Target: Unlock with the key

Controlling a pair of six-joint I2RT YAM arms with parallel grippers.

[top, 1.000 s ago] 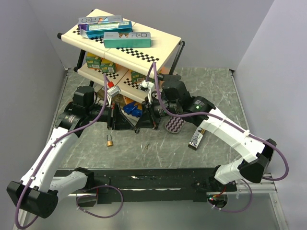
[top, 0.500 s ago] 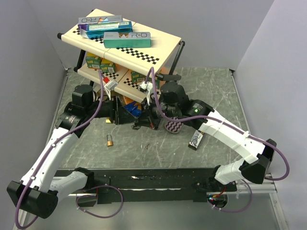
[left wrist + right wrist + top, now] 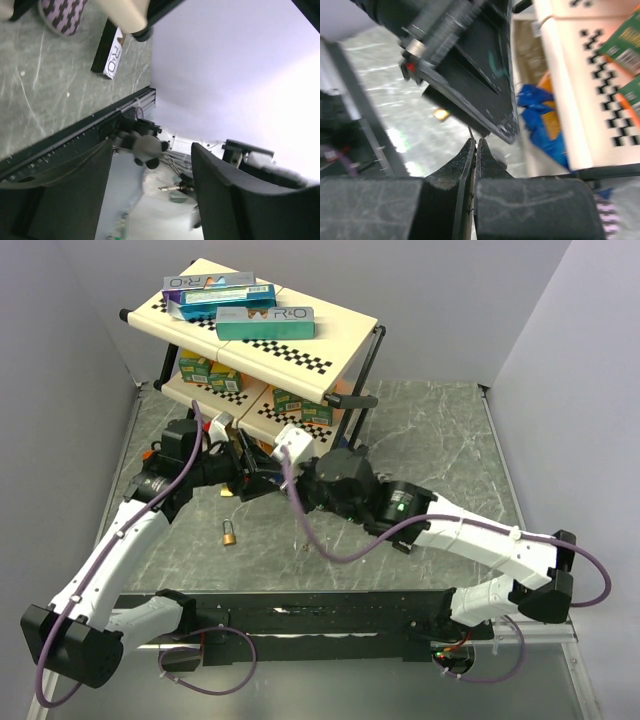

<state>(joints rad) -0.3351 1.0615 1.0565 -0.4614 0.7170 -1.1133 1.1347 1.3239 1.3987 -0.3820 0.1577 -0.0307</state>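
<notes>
The right gripper [image 3: 475, 142] has its fingers pressed flat together with no gap. A thin sliver stands out from the tips. It may be the key, but the wrist view is too blurred to confirm. The tips sit just beside the black body of the left gripper [image 3: 152, 146], and the two are close together above the table [image 3: 440, 440].

The left gripper has its fingers spread wide with nothing between them. Past them its camera shows the marbled table surface, a black box [image 3: 111, 50] and the front rail.

The padlock [image 3: 230, 534] is brass-coloured, lies flat on the table, and neither gripper touches it. In the overhead view both grippers are beyond the padlock — farther from the arm bases and slightly to its right — and apart from it. A small dark speck [image 3: 304, 547] lies on the table to the padlock's right, roughly level with it — too small to identify.

The shelf rack [image 3: 300, 350] stands behind the padlock, past both grippers, with cartons on its upper and lower shelves.
</notes>
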